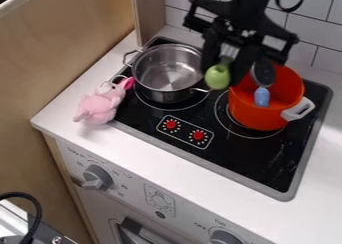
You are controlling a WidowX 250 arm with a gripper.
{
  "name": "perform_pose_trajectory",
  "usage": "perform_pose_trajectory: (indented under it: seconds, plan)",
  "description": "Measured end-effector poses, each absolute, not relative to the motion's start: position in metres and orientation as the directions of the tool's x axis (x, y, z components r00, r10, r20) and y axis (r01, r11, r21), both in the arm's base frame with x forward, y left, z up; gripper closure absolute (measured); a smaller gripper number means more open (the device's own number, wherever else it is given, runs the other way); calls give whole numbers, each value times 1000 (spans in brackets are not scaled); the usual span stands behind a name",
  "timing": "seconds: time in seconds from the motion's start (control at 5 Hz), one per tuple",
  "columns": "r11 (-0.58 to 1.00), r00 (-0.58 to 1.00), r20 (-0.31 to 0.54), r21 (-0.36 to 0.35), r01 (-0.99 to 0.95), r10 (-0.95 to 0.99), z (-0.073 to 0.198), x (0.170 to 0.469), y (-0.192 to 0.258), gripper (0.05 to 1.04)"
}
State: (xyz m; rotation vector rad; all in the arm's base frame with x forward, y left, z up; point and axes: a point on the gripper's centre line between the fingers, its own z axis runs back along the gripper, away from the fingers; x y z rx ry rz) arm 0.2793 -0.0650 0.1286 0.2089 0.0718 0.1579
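— How's the gripper [224, 67]?
— Its fingers look nearly closed, apparently on a green utensil [218, 77], between the metal pot [165, 96] and the orange pot [250, 116]
— Any handling advice?
— I'd use a snug squeeze and slow moves, clear of both rims and the blue-handled utensil [262, 97]
— And the arm?
— Entering from the top edge, gripper hanging down over the stove [264, 160]
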Motion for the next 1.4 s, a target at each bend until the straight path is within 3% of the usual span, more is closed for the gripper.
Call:
perform_pose_trajectory:
  seconds: [0.8, 1.4]
  plan:
    - [971, 985, -43, 177, -159, 169, 123, 300, -69, 741]
    - [968, 986, -26, 198, -155, 163, 120, 316, -69, 741]
